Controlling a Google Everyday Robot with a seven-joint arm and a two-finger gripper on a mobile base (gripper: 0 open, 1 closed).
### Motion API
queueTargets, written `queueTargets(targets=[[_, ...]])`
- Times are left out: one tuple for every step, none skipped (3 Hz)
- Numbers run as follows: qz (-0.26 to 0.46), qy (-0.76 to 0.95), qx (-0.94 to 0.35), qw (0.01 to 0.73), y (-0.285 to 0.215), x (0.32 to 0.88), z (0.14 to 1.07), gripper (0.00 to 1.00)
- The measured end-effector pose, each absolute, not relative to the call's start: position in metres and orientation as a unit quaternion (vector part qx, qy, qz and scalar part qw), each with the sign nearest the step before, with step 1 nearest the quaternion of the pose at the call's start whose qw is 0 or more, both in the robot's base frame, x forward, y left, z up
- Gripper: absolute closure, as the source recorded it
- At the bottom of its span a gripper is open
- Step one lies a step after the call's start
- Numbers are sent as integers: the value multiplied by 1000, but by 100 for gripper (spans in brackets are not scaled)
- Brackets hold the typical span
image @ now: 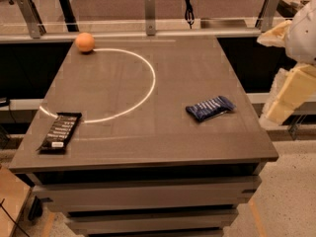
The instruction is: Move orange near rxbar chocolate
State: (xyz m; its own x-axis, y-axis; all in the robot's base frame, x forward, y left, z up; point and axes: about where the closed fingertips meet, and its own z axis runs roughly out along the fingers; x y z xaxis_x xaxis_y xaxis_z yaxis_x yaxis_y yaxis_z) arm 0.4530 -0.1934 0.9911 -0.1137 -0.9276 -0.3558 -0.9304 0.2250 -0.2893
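Sitting at the far left corner of the bench [197, 68], the orange [85, 42] is well apart from the rxbar chocolate [60, 131], which lies flat by the front left edge. A blue packet [211, 107] lies on the right side. The end effector [284, 75] hangs beside the bench's right edge, maybe only partly in view. It is released.

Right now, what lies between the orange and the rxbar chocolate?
Camera view: bare tabletop between orange and rxbar chocolate, crossed only by the white arc. The gripper sits off the table's right edge.
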Motion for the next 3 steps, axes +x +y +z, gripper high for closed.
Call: queueTargets(targets=[[52, 713, -636, 289, -152, 468, 1000, 0], [109, 686, -638, 332, -98, 493, 1002, 0], [109, 686, -638, 332, -98, 493, 1002, 0]])
